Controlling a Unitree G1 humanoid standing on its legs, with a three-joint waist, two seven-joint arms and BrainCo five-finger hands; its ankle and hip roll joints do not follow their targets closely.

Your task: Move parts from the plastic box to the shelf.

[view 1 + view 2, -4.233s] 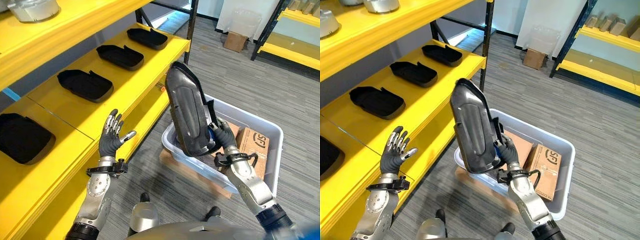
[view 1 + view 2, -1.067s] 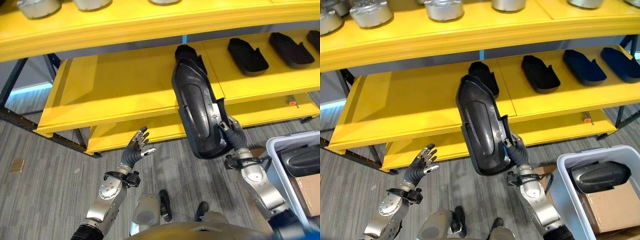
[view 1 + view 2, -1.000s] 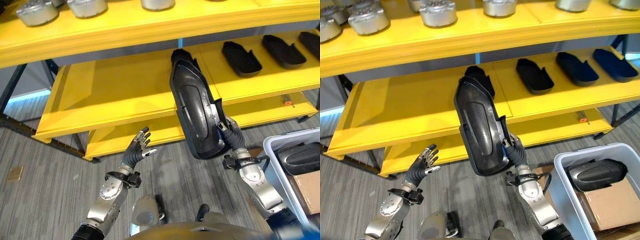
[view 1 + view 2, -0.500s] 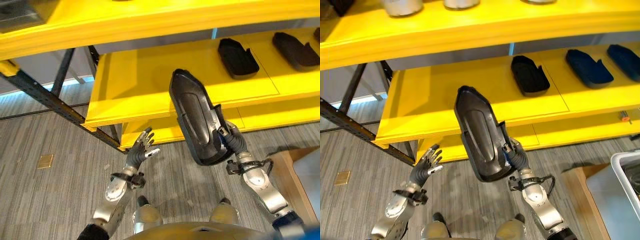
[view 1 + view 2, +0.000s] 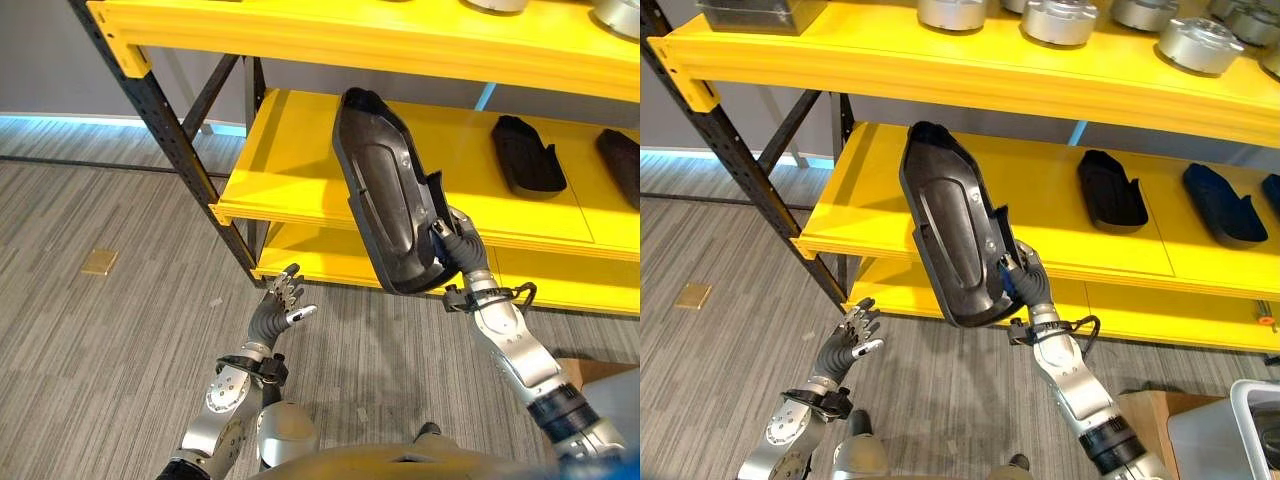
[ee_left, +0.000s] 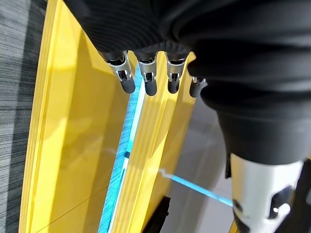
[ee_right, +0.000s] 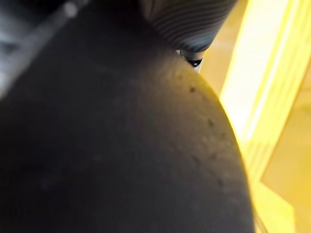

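A long black moulded part (image 5: 385, 190) stands nearly upright in front of the yellow shelf (image 5: 290, 175), its upper end over the middle board. My right hand (image 5: 457, 252) is shut on its lower end; the part's dark surface (image 7: 107, 145) lies close before the right wrist view. My left hand (image 5: 275, 312) hangs low over the floor with fingers (image 6: 146, 80) straight and nothing in it. Two more black parts (image 5: 1112, 201) lie on the middle board to the right. A corner of the plastic box (image 5: 1252, 432) peeks in at the lower right.
Black steel posts and a diagonal brace (image 5: 175, 135) frame the shelf's left end. Silver round parts (image 5: 1060, 20) sit on the top board. A lower yellow board (image 5: 330, 268) runs near the grey carpet floor (image 5: 100, 330). A cardboard box (image 5: 1150, 420) lies beside the plastic box.
The whole view has swung further left along the shelf, so its left end post now shows. The part stays in my right hand, now raised against the middle board. My left hand stays open.
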